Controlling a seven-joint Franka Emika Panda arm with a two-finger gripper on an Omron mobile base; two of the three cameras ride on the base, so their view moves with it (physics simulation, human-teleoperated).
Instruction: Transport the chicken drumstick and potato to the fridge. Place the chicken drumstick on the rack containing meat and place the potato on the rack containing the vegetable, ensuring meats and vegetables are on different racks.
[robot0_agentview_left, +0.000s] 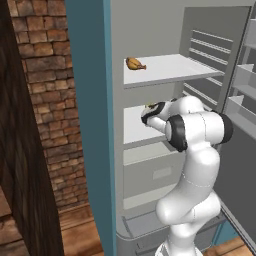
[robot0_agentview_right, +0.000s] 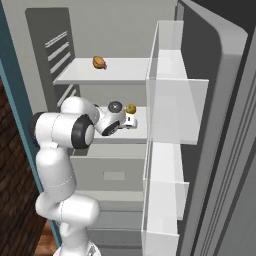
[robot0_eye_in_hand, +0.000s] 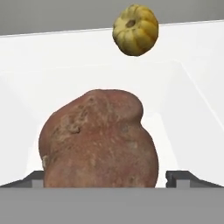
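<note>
Brown and lumpy, the potato (robot0_eye_in_hand: 99, 140) rests on the lower shelf (robot0_eye_in_hand: 183, 109) of the fridge (robot0_agentview_left: 90, 125), between the spread fingertips (robot0_eye_in_hand: 183, 177) of the claw (robot0_eye_in_hand: 105, 178); no contact is visible. It looks rigid, moderately heavy and rough enough to grip: take it across its middle. The vegetable (robot0_eye_in_hand: 135, 29) lies just beyond it. The rack containing meat (robot0_agentview_left: 170, 67) carries the meat (robot0_agentview_left: 135, 64).

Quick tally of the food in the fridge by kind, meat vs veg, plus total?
Meat: 1, the orange-yellow drumstick piece on the upper shelf.
Vegetables: 2, the potato and the small yellow knobbly vegetable, both on the lower shelf.
Total: 3
</note>
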